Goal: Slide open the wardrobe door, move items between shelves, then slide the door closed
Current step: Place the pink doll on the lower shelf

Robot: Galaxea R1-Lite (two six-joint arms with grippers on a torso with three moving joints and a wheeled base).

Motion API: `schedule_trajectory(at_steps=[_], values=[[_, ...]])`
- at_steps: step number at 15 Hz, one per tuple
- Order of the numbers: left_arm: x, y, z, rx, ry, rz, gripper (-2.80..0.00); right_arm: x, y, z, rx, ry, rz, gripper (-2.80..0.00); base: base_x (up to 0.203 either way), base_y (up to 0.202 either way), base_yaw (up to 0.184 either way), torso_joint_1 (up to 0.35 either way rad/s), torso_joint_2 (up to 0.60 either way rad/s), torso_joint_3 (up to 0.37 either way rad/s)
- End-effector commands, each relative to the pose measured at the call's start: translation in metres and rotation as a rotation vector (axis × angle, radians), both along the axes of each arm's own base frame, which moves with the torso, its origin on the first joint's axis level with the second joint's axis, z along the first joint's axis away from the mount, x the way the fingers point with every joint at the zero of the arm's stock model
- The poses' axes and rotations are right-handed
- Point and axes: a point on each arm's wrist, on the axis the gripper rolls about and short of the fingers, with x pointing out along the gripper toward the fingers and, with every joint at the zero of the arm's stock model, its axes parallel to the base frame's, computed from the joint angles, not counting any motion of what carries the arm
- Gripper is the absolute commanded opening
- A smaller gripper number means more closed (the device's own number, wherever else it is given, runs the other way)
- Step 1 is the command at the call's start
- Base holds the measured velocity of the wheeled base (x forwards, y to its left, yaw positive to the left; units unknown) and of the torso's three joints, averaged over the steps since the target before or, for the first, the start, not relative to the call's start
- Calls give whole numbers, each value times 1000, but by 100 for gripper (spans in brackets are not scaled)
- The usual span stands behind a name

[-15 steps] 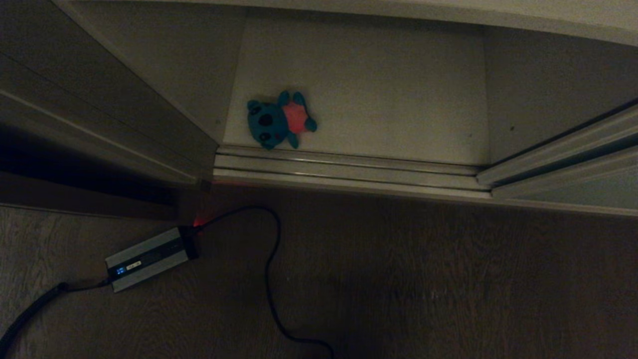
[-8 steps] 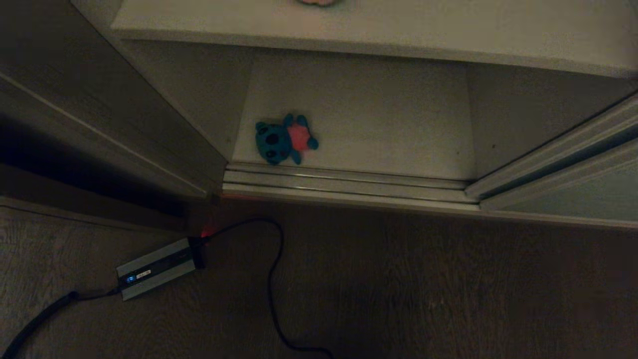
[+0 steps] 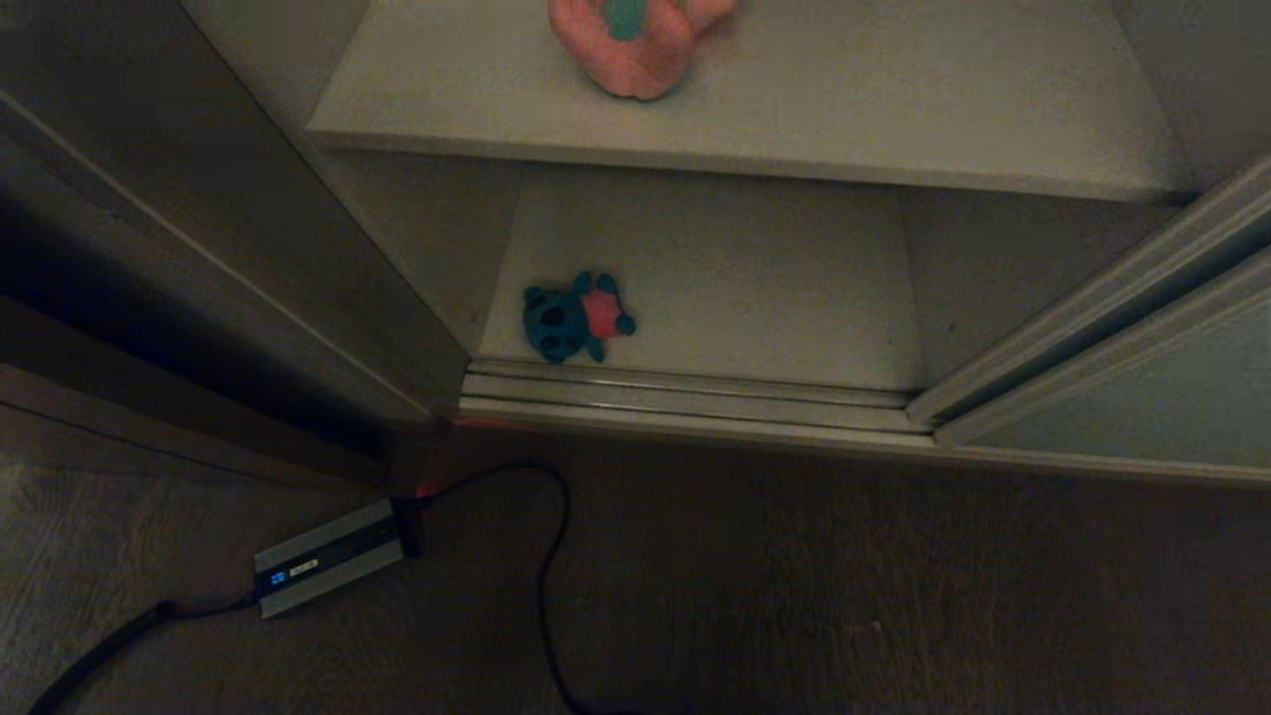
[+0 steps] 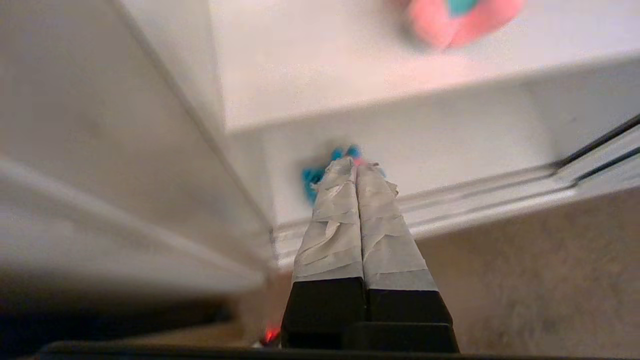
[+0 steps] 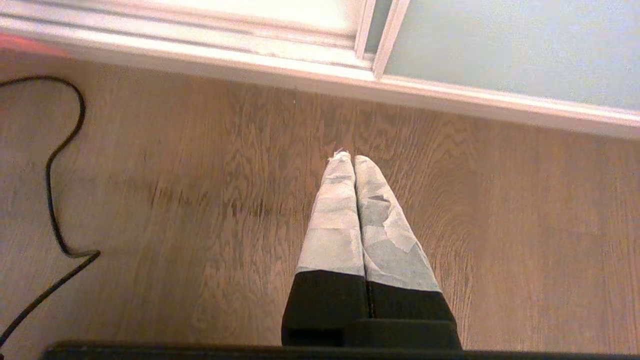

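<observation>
Tilted up since a second ago: upper shelf (image 3: 894, 119) and pink toy (image 3: 640, 40) now in head view, toys themselves unmoved. Left gripper (image 4: 356, 167) pressed together, empty, blue toy (image 4: 320, 172) well beyond its tips on lower shelf (image 3: 755, 288). Right gripper (image 5: 350, 160) together, over floor (image 5: 200, 200), sliding wardrobe door (image 5: 500, 45) ahead. Risk: closed fingers shoving blue toy deeper. Pink toy cut off; blue toy mostly hidden by fingers.
</observation>
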Motion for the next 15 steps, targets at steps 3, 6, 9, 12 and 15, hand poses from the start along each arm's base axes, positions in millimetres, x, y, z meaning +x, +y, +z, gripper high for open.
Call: schedule_trajectory(at_steps=[3, 6, 9, 12, 15], values=[[50, -16, 14, -2, 35, -53, -280, 0, 0, -1, 0, 4, 0, -280, 0, 0, 0, 1, 4, 96], [91, -30, 23, -36, 60, -82, -280, 0, 0, -1, 0, 4, 0, -280, 0, 0, 0, 0, 2, 9], [142, -51, 28, -101, 95, -119, -280, 0, 0, -1, 0, 4, 0, -280, 0, 0, 0, 0, 0, 0], [194, -88, 13, -165, 146, -161, -280, 0, 0, -1, 0, 4, 0, -280, 0, 0, 0, 0, 0, 0], [218, -124, -6, -252, 171, -138, 0, 0, 0, -1, 0, 4, 0, -280, 0, 0, 0, 0, 0, 0]])
